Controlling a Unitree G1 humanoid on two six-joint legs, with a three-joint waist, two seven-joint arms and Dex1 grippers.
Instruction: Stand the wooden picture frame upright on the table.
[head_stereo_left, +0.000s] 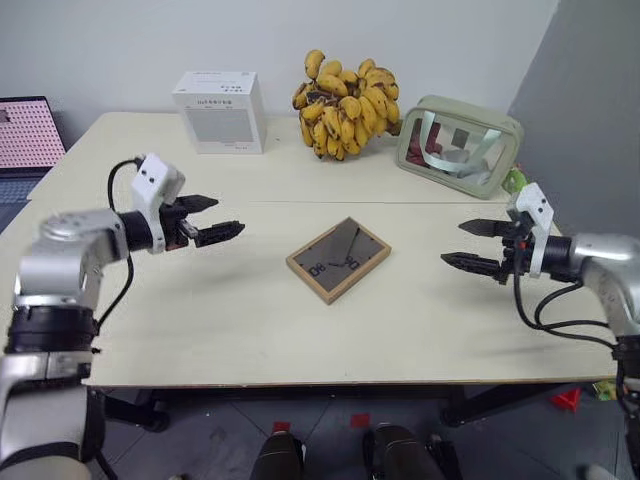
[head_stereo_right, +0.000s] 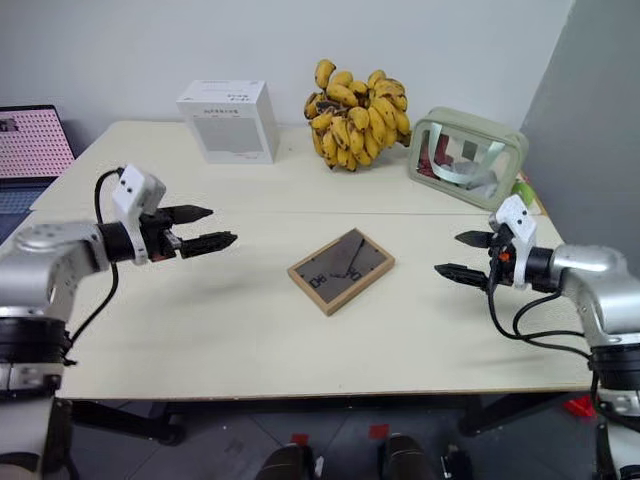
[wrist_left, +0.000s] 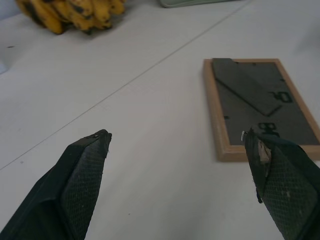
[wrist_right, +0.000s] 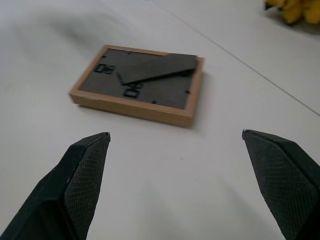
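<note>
The small light-wood picture frame lies face down at the pale cream table's centre. The left gripper at 9 o'clock and the right gripper at 3 o'clock have wide, empty jaws.

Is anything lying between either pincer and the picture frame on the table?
Nothing visible. The wooden picture frame lies flat, back panel up, on bare table between the open left pincer and the open right pincer. The bananas, white box and green container sit farther back.
</note>
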